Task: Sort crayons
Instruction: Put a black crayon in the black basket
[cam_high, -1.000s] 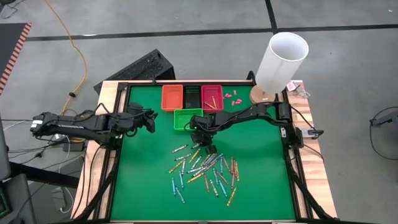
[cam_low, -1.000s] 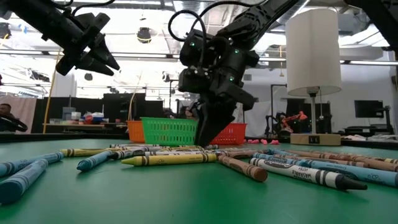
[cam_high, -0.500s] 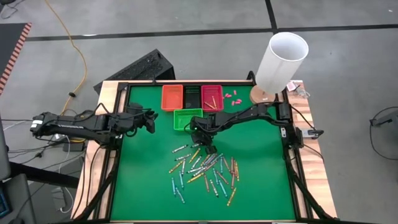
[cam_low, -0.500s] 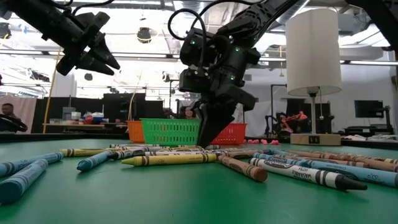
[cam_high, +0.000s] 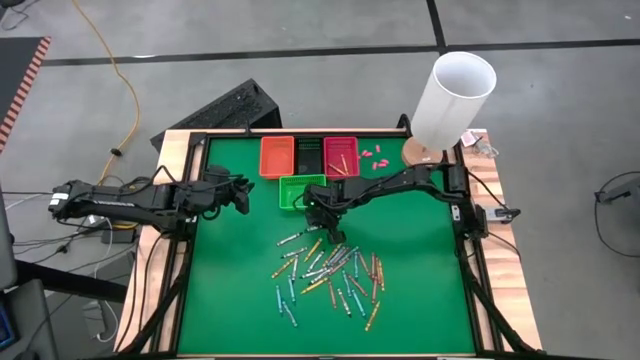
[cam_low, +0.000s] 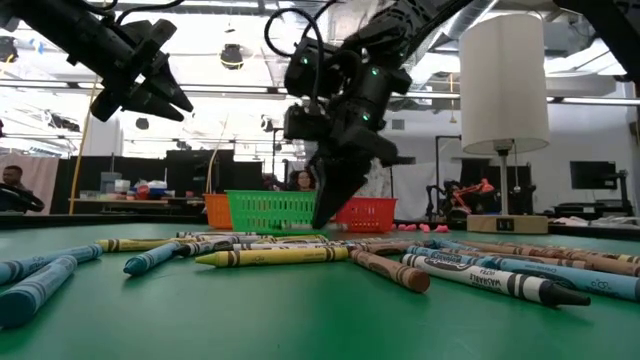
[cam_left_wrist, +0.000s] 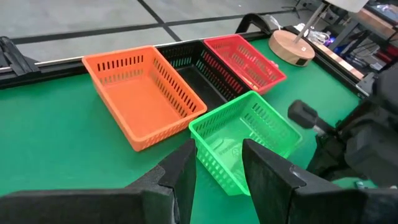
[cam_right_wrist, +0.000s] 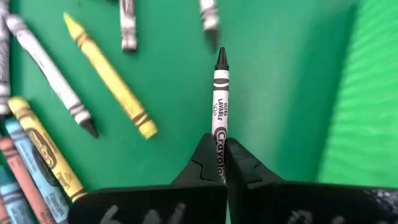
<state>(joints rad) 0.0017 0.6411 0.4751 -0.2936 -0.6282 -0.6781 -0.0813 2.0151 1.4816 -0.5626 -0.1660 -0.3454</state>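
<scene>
Several crayons (cam_high: 335, 270) lie scattered on the green table, in orange-yellow, blue-teal, grey-white and reddish colours. My right gripper (cam_high: 320, 222) stands at the pile's far edge, beside the green basket (cam_high: 302, 190), low above the table in the low view (cam_low: 325, 215). It is shut on a grey-white crayon with a black tip (cam_right_wrist: 220, 99). My left gripper (cam_high: 243, 195) hangs high above the table's left side (cam_low: 165, 95). It is open, with nothing between its fingers (cam_left_wrist: 217, 168). My right gripper pinches the grey-white crayon around its middle between its two fingers. The crayon lies across the fingers, about level with the table, black tip (cam_right_wrist: 221, 59) to the left. The fingers slant down from above. Whether the tip touches the table I cannot tell.
An orange basket (cam_high: 277, 156), a black basket (cam_high: 309, 155) and a red basket (cam_high: 341, 156) stand in a row at the far edge, behind the green one. Pink bits (cam_high: 372, 156) lie beside them. A white lamp (cam_high: 450, 95) stands at the far right corner.
My right gripper has shut on the grey-white crayon at the pile's far edge. It has then risen a little and drawn toward the far edge and the green basket, tipping as it went. The other crayons lie as before.
</scene>
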